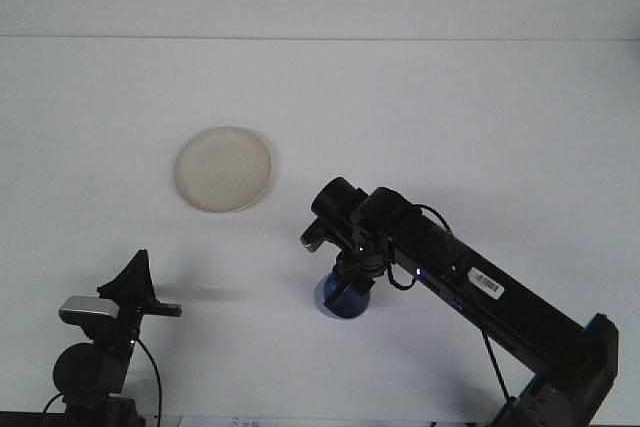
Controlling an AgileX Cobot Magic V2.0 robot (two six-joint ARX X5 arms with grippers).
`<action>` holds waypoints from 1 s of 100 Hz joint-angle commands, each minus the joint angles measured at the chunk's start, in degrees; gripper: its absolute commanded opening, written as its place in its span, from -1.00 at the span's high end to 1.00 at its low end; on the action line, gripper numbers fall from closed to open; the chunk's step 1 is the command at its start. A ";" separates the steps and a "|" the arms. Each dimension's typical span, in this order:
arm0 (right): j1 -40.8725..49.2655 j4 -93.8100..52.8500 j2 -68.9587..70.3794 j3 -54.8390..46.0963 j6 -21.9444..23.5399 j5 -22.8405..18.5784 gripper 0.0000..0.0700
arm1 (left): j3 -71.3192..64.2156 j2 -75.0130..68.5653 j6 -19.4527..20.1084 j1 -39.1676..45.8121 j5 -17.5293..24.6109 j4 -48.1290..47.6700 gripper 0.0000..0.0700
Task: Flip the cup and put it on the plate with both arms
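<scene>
The blue cup (341,299) is seen on the white table (480,117), below and to the right of the plate (223,169) and well apart from it. It is located directly under the right gripper (347,287), whose dark fingers (337,290) are lowered over the cup's upper part. The fingers are partly merged with the cup's dark outline, but they are clamped on it. The right arm (470,282) is extended from the lower right corner toward the cup. Whether the cup stands mouth up or mouth down cannot be determined.

The plate, pale cream and round, is observed lying flat on the table. Nothing is seen on it.

The left gripper (135,282) is found below and to the left of the plate, near the bottom edge, well apart from both plate and cup. Its finger spacing cannot be made out from this angle.
</scene>
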 commanded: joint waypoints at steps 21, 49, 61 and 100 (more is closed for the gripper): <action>-0.28 -1.68 1.38 0.52 -1.40 0.17 1.00 | -1.09 -0.02 -0.48 -0.02 0.13 0.57 0.97; -0.81 -1.68 2.19 -2.21 -2.49 -0.26 1.00 | -1.09 -0.02 -0.48 -0.02 0.13 0.59 0.96; -0.79 -1.68 2.27 -3.15 -2.64 -0.44 0.97 | -1.09 -0.02 -0.48 -0.02 0.13 0.57 0.97; -0.81 -1.68 2.27 -2.93 -2.49 -0.46 -0.04 | -1.09 -0.02 -0.48 -0.02 0.13 0.57 0.97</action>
